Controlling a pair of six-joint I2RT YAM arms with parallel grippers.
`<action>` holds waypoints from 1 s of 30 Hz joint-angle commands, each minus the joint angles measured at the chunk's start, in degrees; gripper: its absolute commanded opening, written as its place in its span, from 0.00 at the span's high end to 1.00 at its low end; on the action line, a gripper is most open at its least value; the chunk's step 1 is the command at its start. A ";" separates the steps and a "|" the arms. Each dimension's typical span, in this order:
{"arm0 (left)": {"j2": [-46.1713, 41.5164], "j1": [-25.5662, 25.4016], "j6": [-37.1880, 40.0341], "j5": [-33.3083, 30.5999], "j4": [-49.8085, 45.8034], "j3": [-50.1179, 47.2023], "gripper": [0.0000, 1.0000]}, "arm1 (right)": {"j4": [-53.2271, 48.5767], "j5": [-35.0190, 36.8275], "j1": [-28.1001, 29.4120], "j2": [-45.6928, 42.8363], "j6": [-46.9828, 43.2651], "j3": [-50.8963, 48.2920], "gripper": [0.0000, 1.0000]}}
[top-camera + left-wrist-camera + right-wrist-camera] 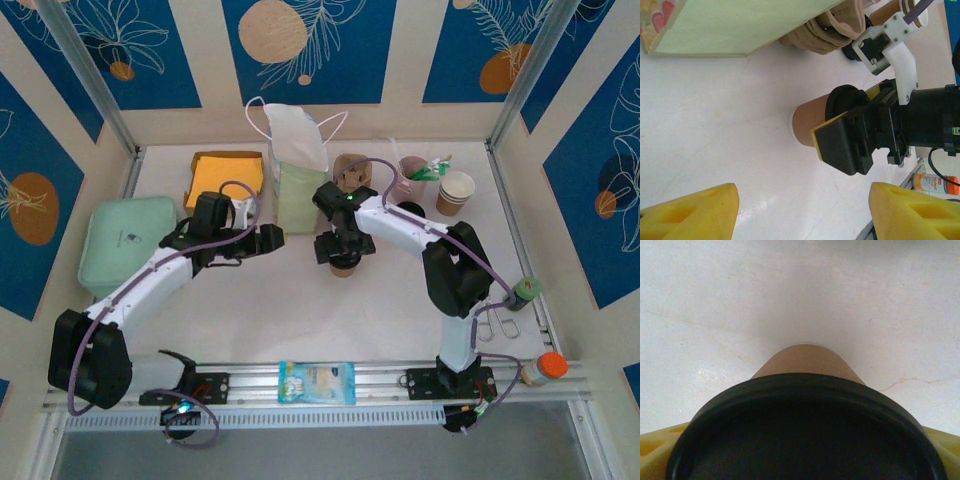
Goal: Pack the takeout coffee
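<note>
The takeout coffee [344, 266], a brown paper cup [807, 122] with a black lid [805, 440], stands on the white table in the middle. My right gripper [343, 250] reaches down over it with one finger on each side, and its yellow pads [660, 452] show at both edges of the lid. The jaws stand wide; I cannot tell whether they touch the cup. My left gripper [265, 240] hovers to the cup's left, open, and its yellow fingertips [695, 212] have nothing between them. The pale green paper bag [298, 195] stands upright just behind.
An orange box [228, 175] and a mint lunch box [125, 240] sit at the left. Behind the coffee are a brown cup carrier [350, 170], a pink utensil cup [412, 175] and a lidless paper cup [455, 192]. A blue packet [316, 382] lies on the front rail.
</note>
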 commanded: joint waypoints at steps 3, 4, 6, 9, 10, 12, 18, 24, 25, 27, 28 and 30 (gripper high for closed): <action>0.07 0.66 0.72 0.08 1.05 -0.89 0.32 | -0.08 -1.17 -0.10 1.68 0.92 -1.49 0.10; 0.13 0.67 0.68 0.08 1.12 -0.87 0.32 | 0.00 -1.01 -0.09 1.69 1.00 -1.68 0.10; 0.37 0.70 0.67 0.26 1.43 -1.06 0.32 | 0.10 -0.65 -0.09 1.66 1.15 -2.21 0.10; 0.68 0.68 0.61 0.52 1.75 -1.22 0.32 | 0.00 -0.12 -0.03 1.69 1.37 -2.59 0.10; 0.78 0.71 0.53 0.60 1.89 -1.24 0.32 | 0.09 0.14 -0.05 1.43 1.37 -2.74 0.10; 0.79 0.70 0.50 0.61 2.11 -1.32 0.32 | 0.10 0.30 -0.17 1.03 1.39 -3.03 0.10; 0.97 0.67 0.50 0.67 2.25 -1.41 0.33 | -0.25 0.85 -0.42 -0.60 1.65 -3.72 0.14; 1.05 0.71 0.39 0.79 2.66 -1.83 0.34 | -0.87 1.76 -2.28 -5.10 1.64 -7.13 0.14; 1.04 0.66 0.26 0.87 2.82 -1.85 0.34 | -1.05 1.99 -3.05 -6.40 1.59 -8.15 0.14; 1.19 0.69 0.16 1.12 3.19 -1.85 0.34 | -1.14 2.35 -5.32 -9.20 1.32 -10.55 0.14; 1.29 0.71 0.12 1.14 3.23 -1.85 0.34 | -1.17 2.52 -6.53 -10.48 1.13 -11.70 0.14; 1.37 0.71 0.07 1.38 3.52 -1.78 0.34 | -0.97 2.38 -9.32 -13.11 0.55 -14.00 0.14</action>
